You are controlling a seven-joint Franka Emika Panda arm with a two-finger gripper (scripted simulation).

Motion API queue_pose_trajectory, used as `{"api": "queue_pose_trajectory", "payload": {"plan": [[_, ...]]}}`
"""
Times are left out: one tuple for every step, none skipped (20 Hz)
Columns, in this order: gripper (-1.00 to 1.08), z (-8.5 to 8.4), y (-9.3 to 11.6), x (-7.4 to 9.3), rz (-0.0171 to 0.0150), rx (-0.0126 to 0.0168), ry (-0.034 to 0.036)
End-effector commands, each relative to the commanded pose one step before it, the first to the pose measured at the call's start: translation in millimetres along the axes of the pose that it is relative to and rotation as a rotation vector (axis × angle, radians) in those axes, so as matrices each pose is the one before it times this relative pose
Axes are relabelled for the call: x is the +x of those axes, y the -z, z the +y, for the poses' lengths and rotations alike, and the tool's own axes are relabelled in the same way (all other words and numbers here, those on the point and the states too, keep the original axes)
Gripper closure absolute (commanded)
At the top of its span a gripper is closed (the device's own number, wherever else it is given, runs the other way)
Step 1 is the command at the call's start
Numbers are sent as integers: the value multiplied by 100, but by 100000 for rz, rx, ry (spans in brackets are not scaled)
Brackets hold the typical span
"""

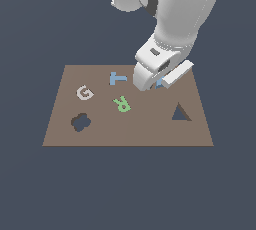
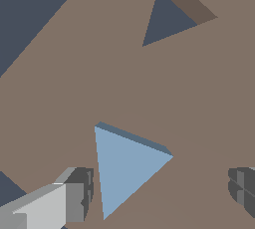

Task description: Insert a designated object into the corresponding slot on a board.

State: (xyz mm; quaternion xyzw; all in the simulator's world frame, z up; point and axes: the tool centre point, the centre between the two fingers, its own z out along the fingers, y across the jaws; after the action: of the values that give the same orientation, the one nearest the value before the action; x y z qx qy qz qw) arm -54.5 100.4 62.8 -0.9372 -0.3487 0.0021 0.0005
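Dark slate-blue emptiness surrounded the flat brown board [image 1: 127, 124], which carried everything in play. Over its far part hung the Panda's gripper [image 2: 159, 188], lowered close to the surface, its two fingers [image 2: 74, 193] standing wide apart with nothing clamped between them. Between those fingers, in the wrist view, lay the light-blue triangle block [image 2: 128, 166], flat on the board and touched by neither pad; a clear gap showed on both sides. That straddling pose looked chosen for a grasp: the fingers sat either side of the block so that closing would pinch it across its width.

Ahead of the gripper, well apart from the block, the dark triangular slot [image 2: 167, 21] waited open, its corners turned differently from the block's, so some rotation would probably be needed before the piece could drop in. In the exterior view the hand hid nearly all of the block, leaving only a sliver of blue.

Off to the gripper's side lay the distractors: the blue letter T [image 1: 118, 78] nearest, the green letter R [image 1: 122, 104] beyond it, then a pale letter G [image 1: 84, 93] and the lobed hole [image 1: 80, 122] farthest away.
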Motion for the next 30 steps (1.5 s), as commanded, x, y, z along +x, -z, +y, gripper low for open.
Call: {"api": "queue_pose_trajectory", "payload": {"plan": [[-92, -660, -594, -24, 254, -93, 4864], [-92, -200, -180, -9, 49, -16, 1394], [-92, -168, -153, -9, 39, -15, 1175], [-92, -135, -126, -10, 29, -16, 954], [-92, -102, -98, -10, 18, -17, 734], [-92, -68, -71, -11, 6, -18, 512], [-92, -32, -44, -14, -5, -20, 284], [-92, 0, -16, -14, -16, -21, 64], [-92, 16, 2, -10, -18, -17, -65], [-92, -8, 21, 15, -43, 86, -285], [-92, 2, -34, -2, 0, 0, 0], [-92, 7, -103, -6, 0, 0, 0], [-92, 12, -171, -10, 0, 0, 0], [-92, -14, -230, 6, 7, -22, 65], [-92, -11, -299, 0, 6, -22, 65], [-92, 23, -360, -27, 0, 0, 0], [-92, -25, -297, 4, 6, -29, 93], [-92, 14, -240, -21, 0, 0, 0], [-92, -21, -164, 5, 3, -20, 66], [-92, 6, -103, -10, 0, 0, 0], [-92, 2, -34, -3, 0, 0, 0], [108, 0, 0, 0, 0, 0, 0], [108, 0, 0, 0, 0, 0, 0], [108, 0, 0, 0, 0, 0, 0], [108, 0, 0, 0, 0, 0, 0], [108, 0, 0, 0, 0, 0, 0], [108, 0, 0, 0, 0, 0, 0], [108, 0, 0, 0, 0, 0, 0], [108, 0, 0, 0, 0, 0, 0], [108, 0, 0, 0, 0, 0, 0]]}}
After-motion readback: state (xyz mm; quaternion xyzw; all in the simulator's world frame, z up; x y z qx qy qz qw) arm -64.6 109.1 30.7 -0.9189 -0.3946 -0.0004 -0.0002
